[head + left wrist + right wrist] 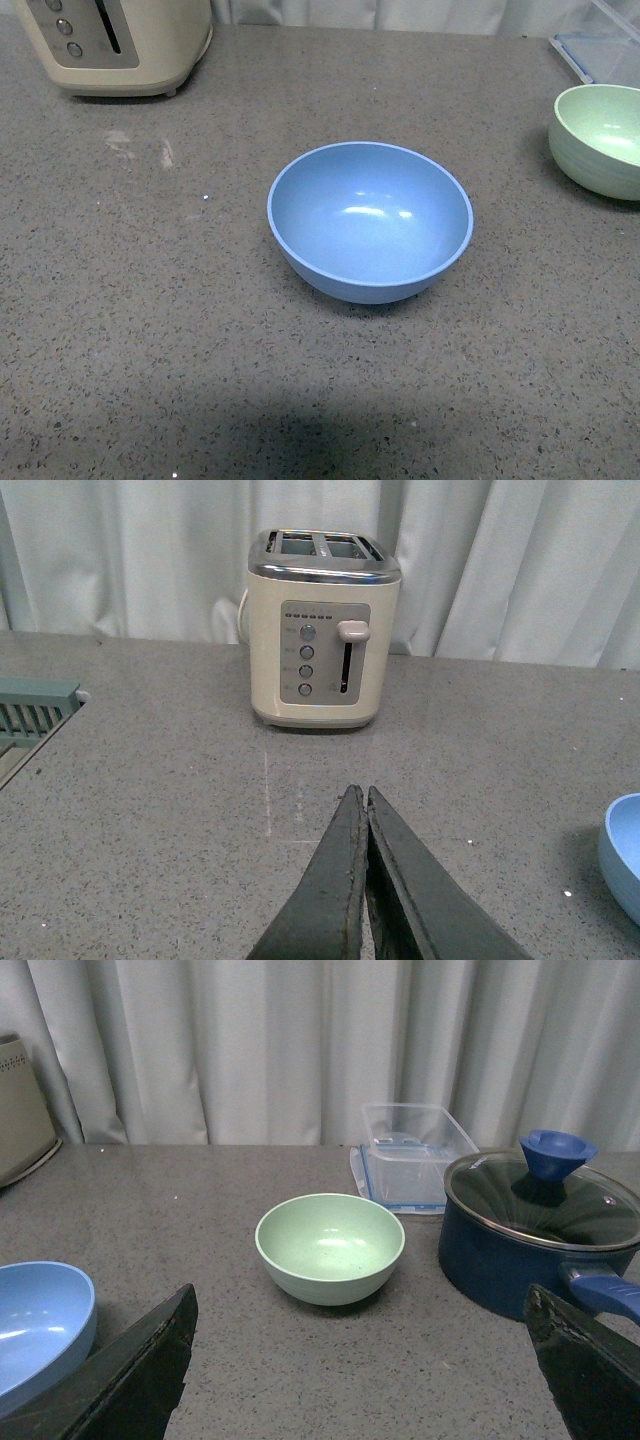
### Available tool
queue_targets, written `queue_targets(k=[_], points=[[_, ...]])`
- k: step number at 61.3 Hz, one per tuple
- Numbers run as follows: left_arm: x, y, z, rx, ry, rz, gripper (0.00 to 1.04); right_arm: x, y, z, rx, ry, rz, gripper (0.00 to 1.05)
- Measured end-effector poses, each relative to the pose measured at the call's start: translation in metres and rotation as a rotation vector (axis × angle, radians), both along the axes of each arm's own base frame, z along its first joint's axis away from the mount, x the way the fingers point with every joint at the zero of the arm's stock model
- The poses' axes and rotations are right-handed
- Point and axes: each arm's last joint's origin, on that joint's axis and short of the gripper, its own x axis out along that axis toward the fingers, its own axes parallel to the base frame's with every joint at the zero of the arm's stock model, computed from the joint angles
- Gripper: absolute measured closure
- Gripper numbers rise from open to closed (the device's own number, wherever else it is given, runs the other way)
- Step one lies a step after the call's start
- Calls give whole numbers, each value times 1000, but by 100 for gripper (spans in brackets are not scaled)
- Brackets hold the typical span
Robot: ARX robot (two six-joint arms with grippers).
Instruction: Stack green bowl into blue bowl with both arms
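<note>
We've got nothing done yet, afaict. The green bowl [600, 140] sits upright on the desk [150, 300] at the far right of the front view, well apart from the blue bowl [370, 222], which sits empty mid-desk. Neither is held. Our left claw [360, 792] is pressed together w/ nothing in it, pointing twd the toaster [322, 630]. Our right claw [360, 1292] is spread wide, empty, facing the green bowl, w/ a dark blue pot [530, 1240] near it. Left to do, we reckon: grab the green bowl, lift it, carry it over and set it inside the blue one.
</note>
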Motion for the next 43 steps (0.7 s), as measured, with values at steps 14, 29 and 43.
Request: queue_targets(k=[14, 29, 43], points=[[-4, 0, 0, 0, 0, 0, 101, 0, 0, 0, 0, 0, 0, 9], [-11, 0, -3, 0, 19, 0, 101, 0, 0, 0, 0, 0, 0, 9], [-18, 0, -4, 0, 7, 0, 101, 0, 0, 0, 0, 0, 0, 9]])
